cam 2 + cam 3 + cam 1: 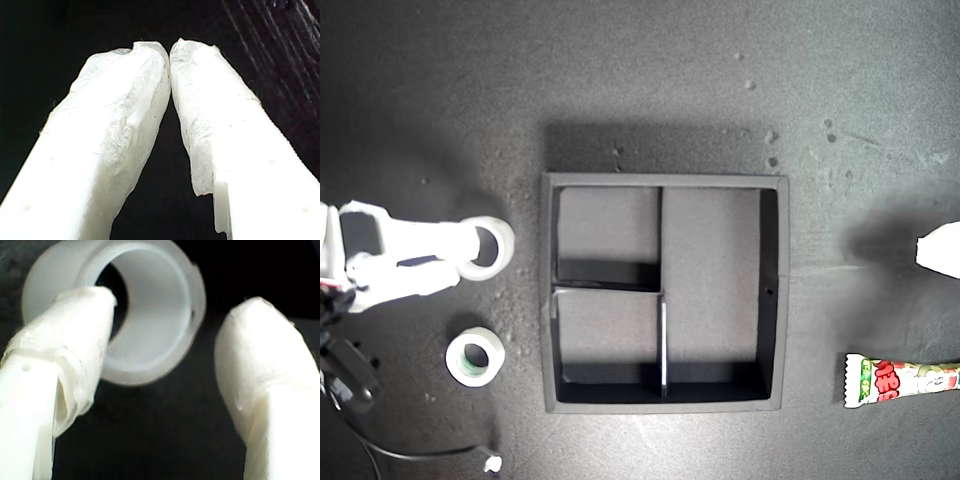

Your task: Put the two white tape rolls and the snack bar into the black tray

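At the exterior view's left, my second gripper (165,335) stands wide apart, one finger (75,340) touching the all-white tape ring (488,246). My first gripper (170,50) is pressed closed, holding nothing. Green-cored white tape ring (475,357) lies left of the square black divided tray (773,300); green-and-white snack packet (902,381) lies at the right.

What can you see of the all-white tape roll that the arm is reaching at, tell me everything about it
The all-white tape roll is a small ring of glossy, slightly translucent white material with a wide round hole. It lies flat on the dark surface at the exterior view's left, apart from the black tray and above the greenish-cored roll. My second gripper is open around it: one finger reaches into or across the hole, the other stands outside. Whether either finger presses the wall cannot be told.
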